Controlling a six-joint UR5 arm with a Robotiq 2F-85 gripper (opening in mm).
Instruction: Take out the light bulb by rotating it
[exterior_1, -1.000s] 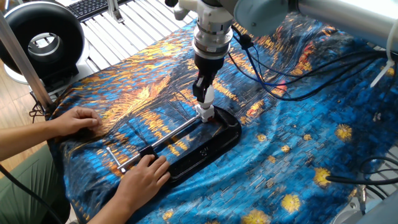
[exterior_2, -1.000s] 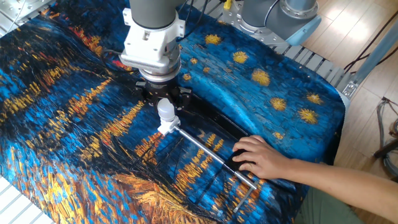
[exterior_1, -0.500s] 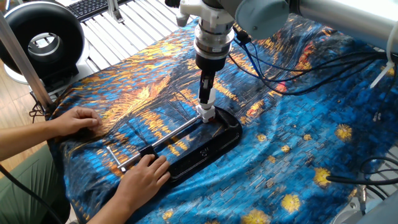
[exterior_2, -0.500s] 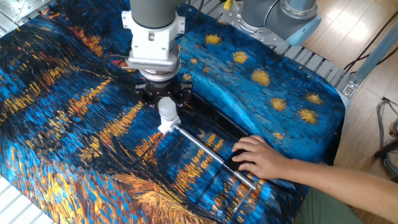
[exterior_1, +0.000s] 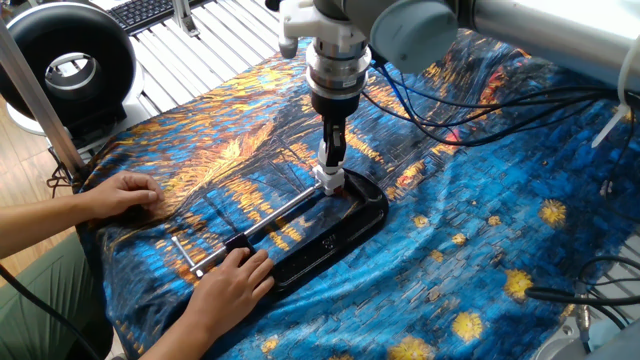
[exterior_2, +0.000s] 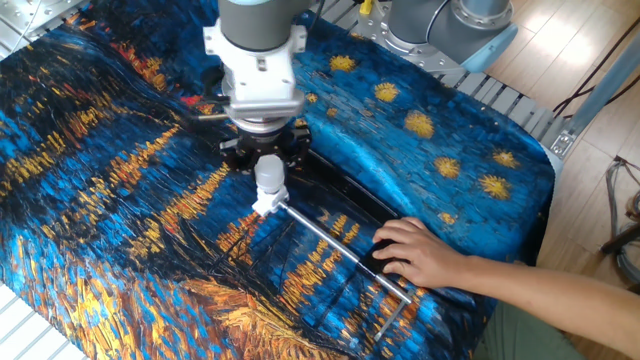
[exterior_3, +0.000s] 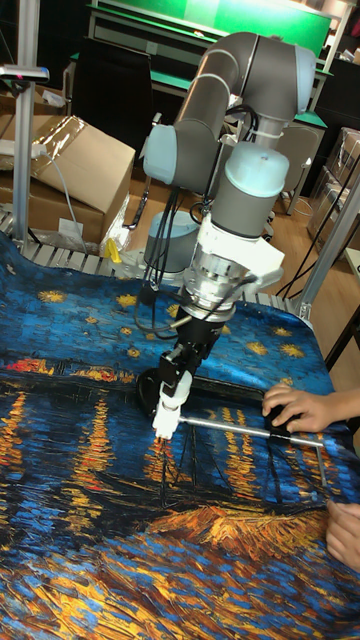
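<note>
While the gripper (exterior_2: 268, 172) pinches the light bulb (exterior_2: 270, 178) at frame centre, the bulb sits in its socket (exterior_2: 264, 206), removal apparently unfinished.

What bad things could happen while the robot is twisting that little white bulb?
1. The gripper is closed around the light bulb, which looks fragile; squeezing too hard might crack it.
2. A person's hand rests on the black base near the arm. If that hand slips, the base could turn with the bulb.
3. Loose cables hang from the arm's wrist over the blue cloth; more turning might wind them up.
</note>
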